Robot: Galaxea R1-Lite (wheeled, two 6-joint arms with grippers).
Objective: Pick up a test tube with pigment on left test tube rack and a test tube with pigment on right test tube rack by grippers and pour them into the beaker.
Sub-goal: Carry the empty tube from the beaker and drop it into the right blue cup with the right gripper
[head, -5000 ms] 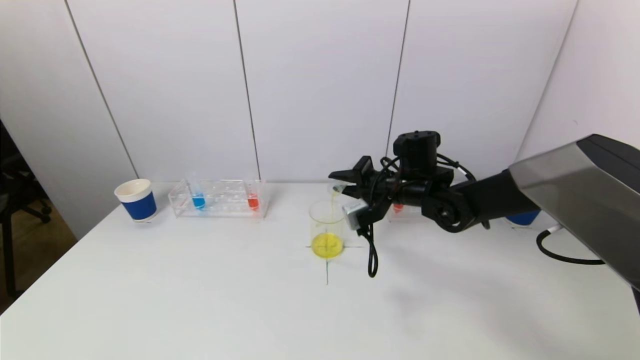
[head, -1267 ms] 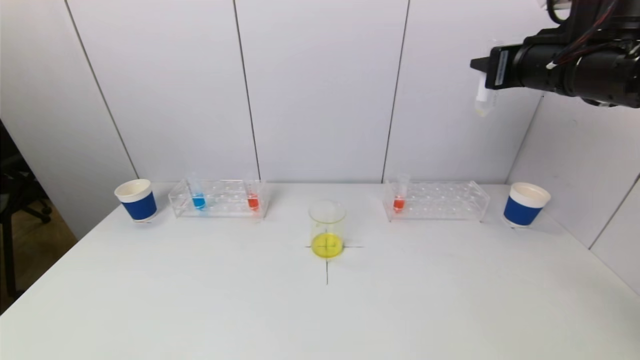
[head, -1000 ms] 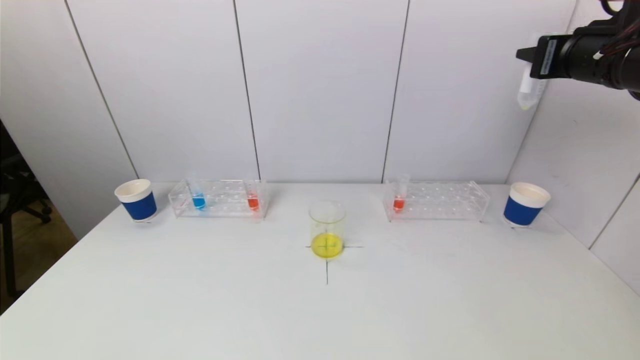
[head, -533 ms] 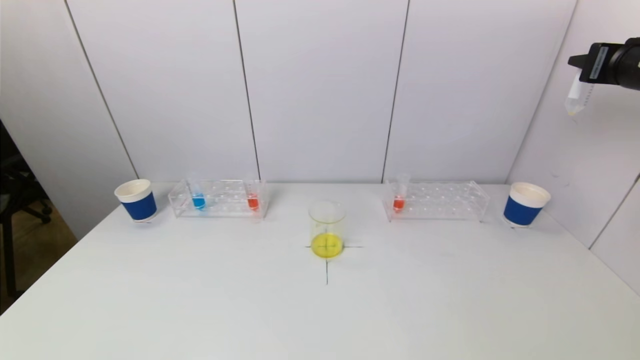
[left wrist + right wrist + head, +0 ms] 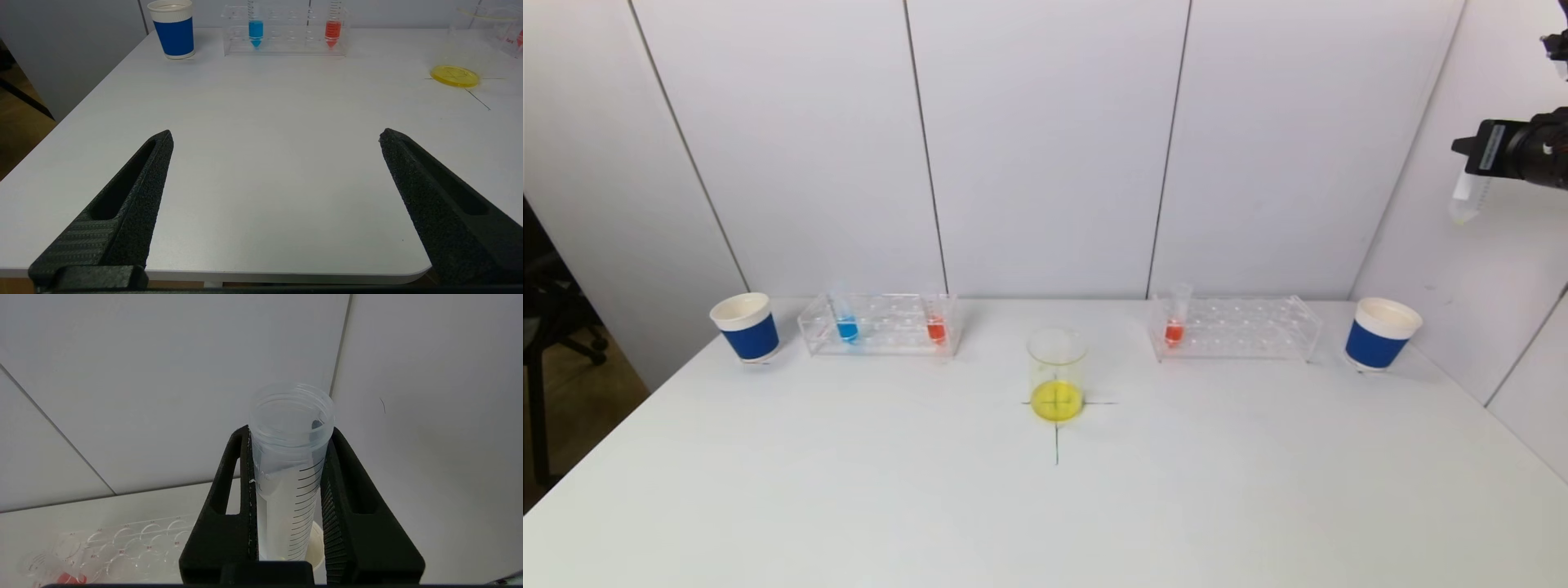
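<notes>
Right gripper (image 5: pixel 1474 175) is holding an emptied test tube (image 5: pixel 1462 200) high above the surface's right rear corner.

The tube is hanging upright over the blue paper cup (image 5: pixel 1380 335) there, clamped between the fingers (image 5: pixel 339 498), with only a faint yellow trace at its tip. The beaker (image 5: pixel 1057 371) at the surface's centre is carrying yellow liquid. The right test tube rack (image 5: pixel 1241 328) is keeping one red-filled tube (image 5: pixel 1174 325); the left test tube rack (image 5: pixel 882 325) is keeping a blue tube (image 5: pixel 846 322) and a red tube (image 5: pixel 935 324). The left gripper (image 5: pixel 273 163) is hanging wide and empty over the near left edge.
</notes>
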